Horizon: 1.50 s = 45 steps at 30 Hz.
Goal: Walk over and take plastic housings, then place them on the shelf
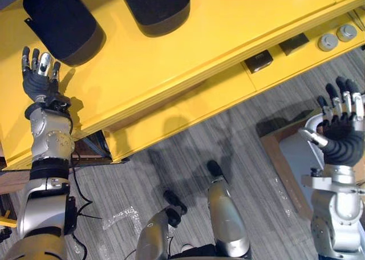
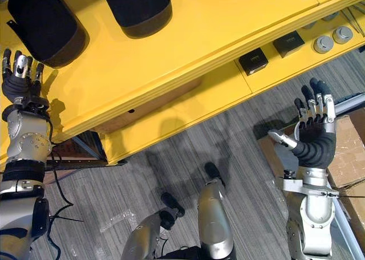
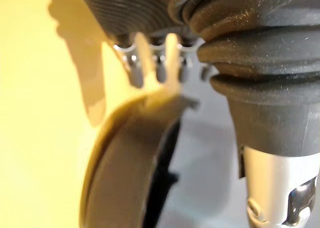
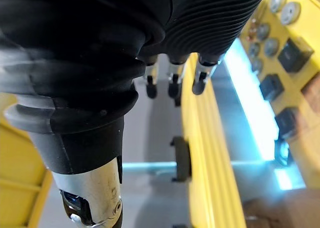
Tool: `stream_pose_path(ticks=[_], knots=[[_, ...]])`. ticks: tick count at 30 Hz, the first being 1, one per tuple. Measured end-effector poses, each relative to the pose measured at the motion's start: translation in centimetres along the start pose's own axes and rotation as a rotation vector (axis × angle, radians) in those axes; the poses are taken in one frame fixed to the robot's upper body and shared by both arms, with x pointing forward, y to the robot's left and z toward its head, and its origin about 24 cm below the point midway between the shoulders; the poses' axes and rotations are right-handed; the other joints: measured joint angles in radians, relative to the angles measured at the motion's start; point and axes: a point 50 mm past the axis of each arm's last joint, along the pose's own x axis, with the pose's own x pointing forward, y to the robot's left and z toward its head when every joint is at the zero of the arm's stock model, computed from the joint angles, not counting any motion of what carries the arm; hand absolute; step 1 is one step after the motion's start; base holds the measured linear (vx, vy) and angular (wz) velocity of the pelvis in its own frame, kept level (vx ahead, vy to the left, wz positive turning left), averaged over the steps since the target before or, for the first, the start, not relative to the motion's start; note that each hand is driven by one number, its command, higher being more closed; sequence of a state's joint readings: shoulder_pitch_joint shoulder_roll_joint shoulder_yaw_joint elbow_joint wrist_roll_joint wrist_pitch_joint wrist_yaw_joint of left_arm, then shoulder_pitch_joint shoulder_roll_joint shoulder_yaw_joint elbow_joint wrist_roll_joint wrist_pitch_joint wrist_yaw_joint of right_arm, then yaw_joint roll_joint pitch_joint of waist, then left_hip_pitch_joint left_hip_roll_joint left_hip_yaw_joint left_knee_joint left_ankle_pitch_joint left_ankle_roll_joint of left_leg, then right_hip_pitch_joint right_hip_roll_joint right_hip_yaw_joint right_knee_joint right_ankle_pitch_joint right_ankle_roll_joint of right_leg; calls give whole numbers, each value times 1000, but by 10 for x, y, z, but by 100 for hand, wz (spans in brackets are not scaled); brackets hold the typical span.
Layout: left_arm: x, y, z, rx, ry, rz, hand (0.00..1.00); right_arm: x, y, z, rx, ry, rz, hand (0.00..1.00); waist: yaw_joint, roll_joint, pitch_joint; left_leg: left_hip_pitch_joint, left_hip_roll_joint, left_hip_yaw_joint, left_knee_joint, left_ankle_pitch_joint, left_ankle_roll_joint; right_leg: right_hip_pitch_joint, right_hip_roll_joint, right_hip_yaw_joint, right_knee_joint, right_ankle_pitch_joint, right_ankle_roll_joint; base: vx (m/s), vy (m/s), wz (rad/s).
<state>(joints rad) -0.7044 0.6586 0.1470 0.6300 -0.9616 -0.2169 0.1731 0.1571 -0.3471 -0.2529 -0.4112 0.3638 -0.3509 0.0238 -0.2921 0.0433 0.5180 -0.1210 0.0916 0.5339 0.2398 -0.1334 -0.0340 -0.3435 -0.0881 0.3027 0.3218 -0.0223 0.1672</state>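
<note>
A: Where are the housings right now?

B: Both lie on the yellow surface. One dark plastic housing sits toward its left end. A second housing lies to the right of it, with a gap between them. Neither is held.

A: And the hands?

B: The left robot hand is raised over the surface on the robot's side of the nearer housing, fingers straight and spread, grasping nothing. In its wrist view a curved dark edge, apparently the housing's, sits close past the fingertips. I cannot tell whether they touch. The right robot hand is well apart, over the floor beside a cardboard box, likewise released and empty.

A: So the step in hand is the pickup?

B: I judge so: it looks like a reach for the left housing. The shell looks broad and rounded, so a single hand may slide off it. I would bring the right robot hand across to the opposite flank, then press in from both sides with flat fingers, low on the shell, before lifting.

A: Anything to avoid?

B: Keep the arms above the lower tier, where small black boxes and grey round pieces lie. And don't nudge the second housing.
</note>
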Motion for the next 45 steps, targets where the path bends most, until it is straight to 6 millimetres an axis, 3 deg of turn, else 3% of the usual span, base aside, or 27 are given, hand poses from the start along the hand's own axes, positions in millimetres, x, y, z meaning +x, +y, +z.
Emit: stream_pose_path(ticks=[4, 8, 11, 12, 13, 15, 18, 21, 28, 31, 36, 39, 45], knots=[[-2, 7, 5, 178, -80, 146, 0, 0, 8, 4, -11, -47, 66, 0, 2, 1, -1, 19, 3, -15, -2, 0, 0, 32, -2, -12, -14, 4, -1, 20, 2, 5], [-24, 10, -3, 267, -227, 219, 0, 8, 39, 19, 17, -189, 157, 0, 11, 10, -19, 15, 1, -66, -3, 5, 4, 68, -14, -65, -37, 4, -2, 15, -13, 31], [-71, -8, -34, 285, -247, 134, 0, 24, 68, 25, 54, -277, 196, 0, 48, 16, -31, 13, -3, -118, 1, 12, 7, 105, -26, -115, -55, 4, -3, 10, -16, 44], [-85, -17, -40, 277, -248, 94, 0, 28, 73, 27, 75, -297, 200, 0, 65, 18, -33, 13, -5, -133, 2, 13, 7, 113, -30, -131, -56, 3, -5, 5, -20, 67], [-112, -31, -46, 286, -258, 25, 0, 39, 83, 27, 103, -301, 206, 0, 84, 21, -34, 7, -6, -170, 12, 14, 6, 137, -36, -167, -62, 0, -10, -1, -30, 61], [-142, -46, -51, 304, -242, -70, 0, 54, 87, 18, 68, -259, 176, 0, 120, 31, -52, -6, -8, -217, 18, 17, 7, 163, -44, -217, -74, -2, -13, -3, -33, 78], [-179, -51, -62, 338, -157, -174, 0, 71, 87, -2, 42, -164, 98, 0, 174, 60, -76, -7, -16, -288, 34, 18, 7, 214, -57, -293, -71, -24, -25, 6, -34, 71], [-204, -47, -77, 349, -14, -277, 0, 87, 89, -11, 30, -115, 53, 0, 205, 81, -94, -18, -26, -349, 44, 17, 6, 242, -70, -355, -57, -46, -31, -3, -34, 58], [-243, -39, -106, 354, 255, -385, 0, 122, 72, -25, -18, -18, -148, 0, 249, 83, -96, -23, -50, -418, 27, 43, -2, 261, -94, -427, -32, -71, -39, -7, -21, 31], [-250, -22, -121, 395, 343, -345, 0, 138, 60, -42, -65, 82, -215, 0, 268, 83, -96, -21, -59, -438, -7, 74, -7, 258, -103, -446, -27, -72, -40, 1, -15, 20], [-281, 11, -151, 473, 564, -262, 0, 154, 48, -44, -134, 100, -254, 0, 284, 83, -96, -19, -67, -468, -44, 100, -10, 256, -109, -477, -14, -85, -43, 5, -34, 19], [-299, 34, -165, 500, 693, -216, 0, 164, 37, -45, -194, 113, -271, 0, 310, 83, -96, -17, -67, -469, -71, 119, -14, 239, -110, -479, -2, -88, -47, -1, -30, 4], [-315, 49, -173, 518, 772, -213, 0, 175, 26, -49, -284, 139, -261, 0, 334, 97, -90, -17, -74, -472, -100, 140, -16, 209, -122, -482, 35, -107, -52, -20, -18, 4]])
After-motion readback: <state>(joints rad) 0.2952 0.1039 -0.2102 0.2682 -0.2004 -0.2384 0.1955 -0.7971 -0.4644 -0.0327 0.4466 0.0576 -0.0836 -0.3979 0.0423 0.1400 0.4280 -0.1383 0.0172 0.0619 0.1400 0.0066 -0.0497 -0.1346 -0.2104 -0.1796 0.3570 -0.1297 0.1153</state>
